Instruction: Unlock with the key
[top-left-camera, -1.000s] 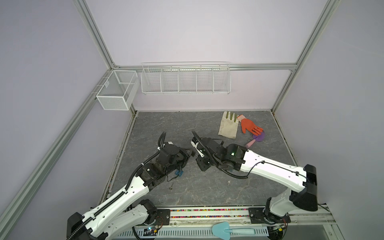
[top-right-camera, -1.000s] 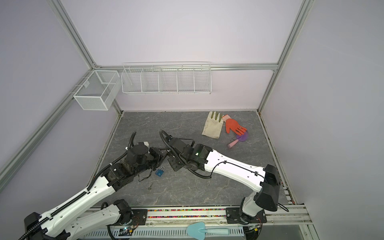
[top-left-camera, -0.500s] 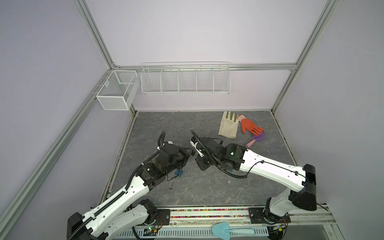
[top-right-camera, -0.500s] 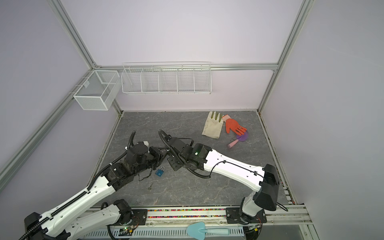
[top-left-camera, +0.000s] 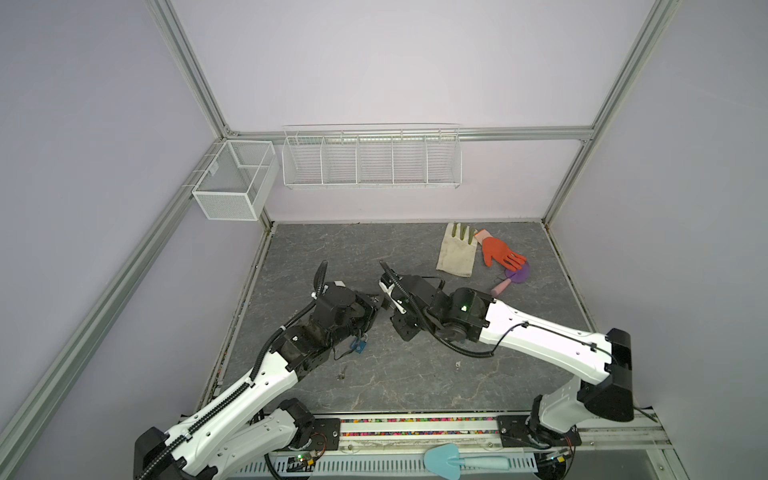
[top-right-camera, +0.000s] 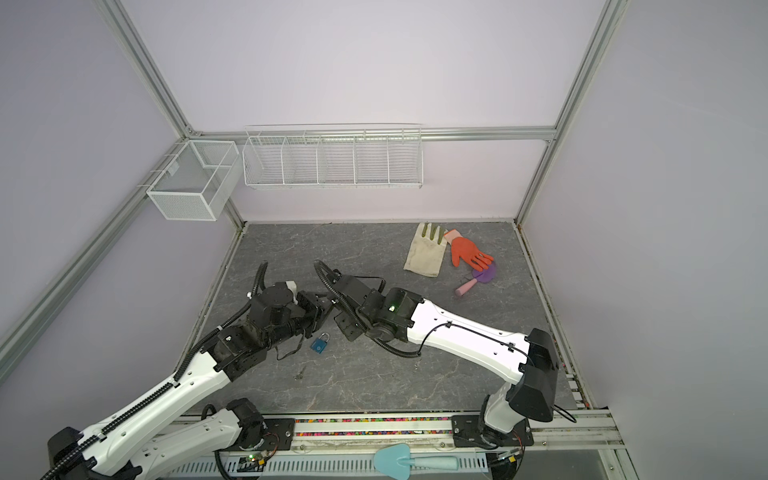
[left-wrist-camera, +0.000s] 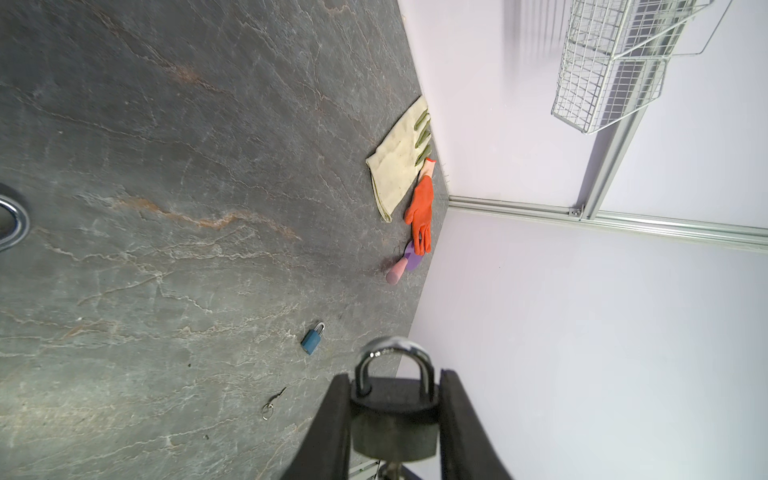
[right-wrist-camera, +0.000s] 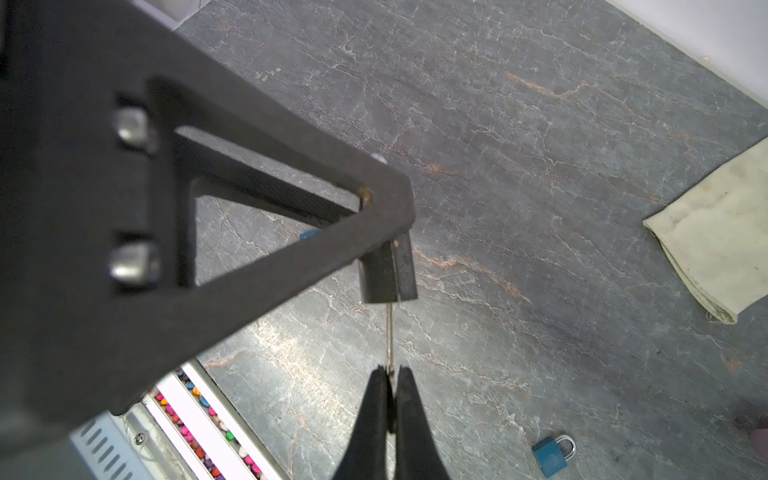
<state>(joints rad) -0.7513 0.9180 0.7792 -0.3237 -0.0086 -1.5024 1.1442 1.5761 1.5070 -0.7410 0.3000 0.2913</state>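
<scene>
The key (right-wrist-camera: 389, 336) is running as a thin blade out of the right gripper (right-wrist-camera: 390, 388), whose fingers are pressing together on its head, straight to the underside of the dark padlock (left-wrist-camera: 395, 419). It is looking seated in the keyway, though how deep I cannot tell. The left gripper (left-wrist-camera: 395, 384) is clamping the padlock's body from both sides, its fingers partly spread around it, and is holding it in the air between the two arms. The shackle is sitting down in the body on both legs, so I am judging the turn itself to be the step in hand. The next move is calling for a twist of the right wrist about the blade's line, with the left grip resisting and the thin key not bending. Around them, the grey marbled table (top-right-camera: 374, 374) is carrying a blue padlock (top-right-camera: 320, 343) and a spare key (top-right-camera: 299, 372) near the arms. A cream glove (top-right-camera: 424, 255) and an orange glove (top-right-camera: 467, 251) are lying side by side by the back wall. Lilac walls are enclosing the cell, and a wire rack (top-right-camera: 332, 166) is hanging on the back one.
</scene>
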